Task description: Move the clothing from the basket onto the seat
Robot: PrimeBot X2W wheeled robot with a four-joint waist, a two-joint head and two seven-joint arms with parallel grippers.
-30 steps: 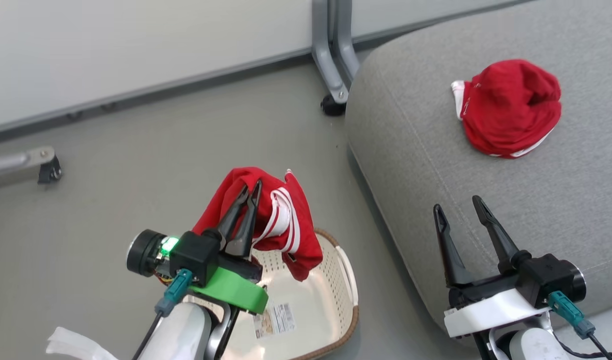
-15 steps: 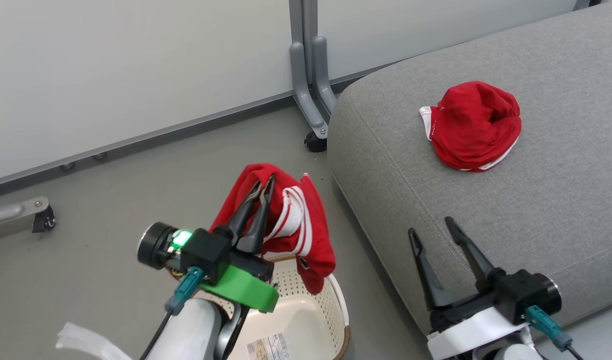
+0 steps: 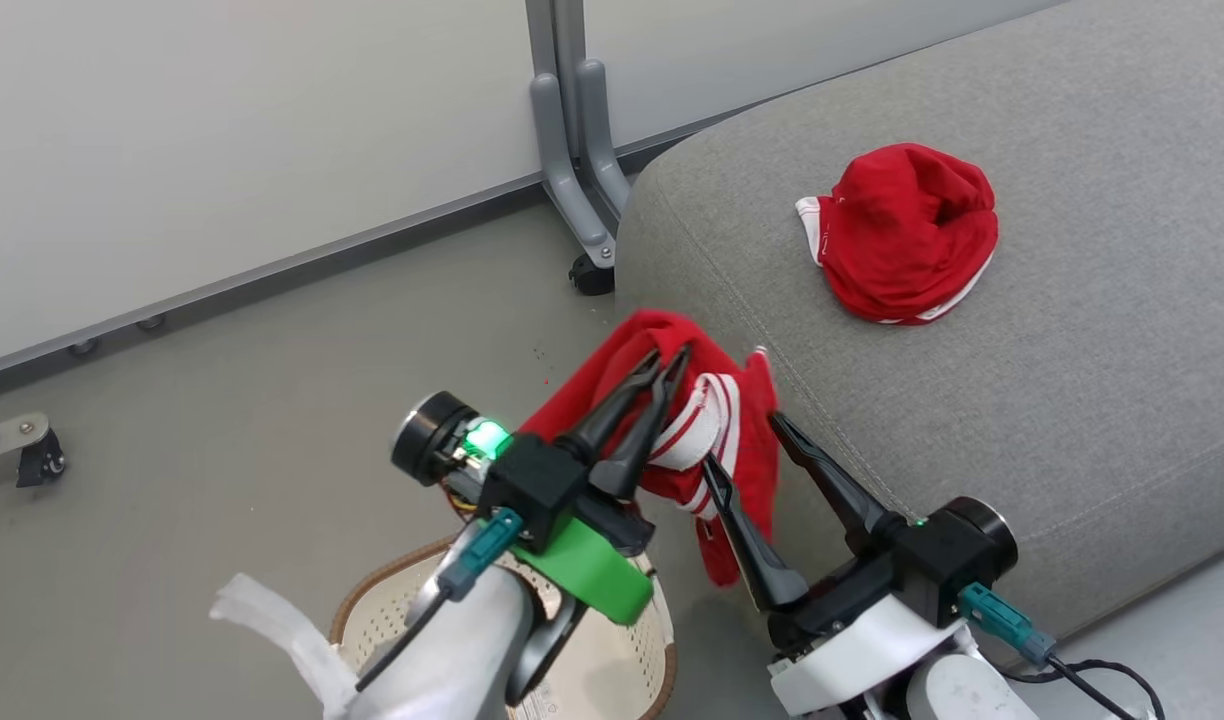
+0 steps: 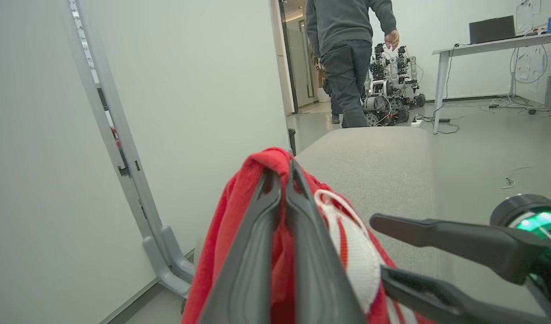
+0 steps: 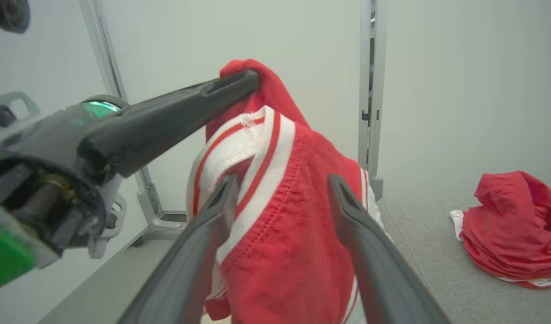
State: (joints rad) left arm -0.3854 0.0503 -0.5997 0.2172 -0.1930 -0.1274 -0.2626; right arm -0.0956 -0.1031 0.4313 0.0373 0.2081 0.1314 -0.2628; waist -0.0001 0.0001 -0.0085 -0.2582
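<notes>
The basket (image 3: pixel 357 615) sits on the floor just off the seat (image 3: pixel 1072 400), and the label inside it is too cropped to read. The left gripper (image 3: pixel 669 355) is pinched tight on the top fold of a red garment (image 3: pixel 747 470), which hangs at the seat's edge, not yet over it. The right gripper (image 3: pixel 742 440) stands spread, one finger on each side of the hanging cloth. I'd carry it well over the seat before letting go, landing near the other garment (image 3: pixel 907 250) mid-seat. No lettering reads on either.
</notes>
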